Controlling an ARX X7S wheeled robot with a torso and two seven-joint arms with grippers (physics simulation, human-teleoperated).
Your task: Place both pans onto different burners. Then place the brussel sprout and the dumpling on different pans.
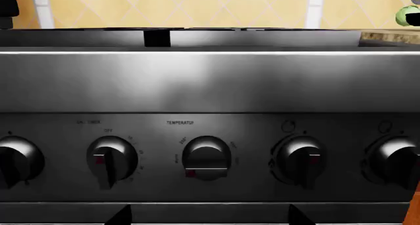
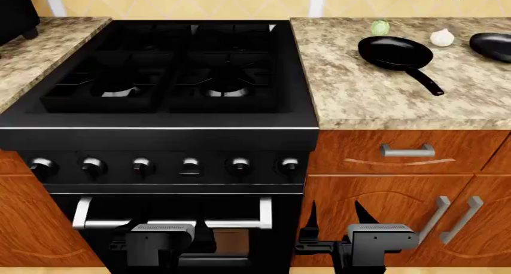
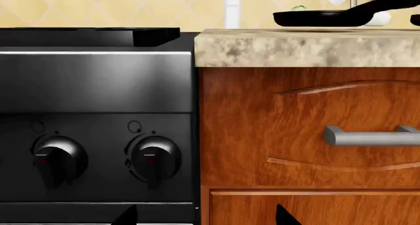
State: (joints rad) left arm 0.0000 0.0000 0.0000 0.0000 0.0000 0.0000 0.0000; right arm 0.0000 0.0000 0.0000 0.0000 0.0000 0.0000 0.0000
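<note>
Pans (image 2: 395, 51) sat right of the stove (image 2: 176, 64); both tools (image 2: 334, 217) hung low before it, released; one knob read "TEMPERATU" (image 1: 180, 123).

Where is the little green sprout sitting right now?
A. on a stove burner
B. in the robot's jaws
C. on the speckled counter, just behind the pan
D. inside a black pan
C: the brussel sprout rests on the counter just behind the black-handled pan, not in it, and both grippers hang low by the oven.
</note>
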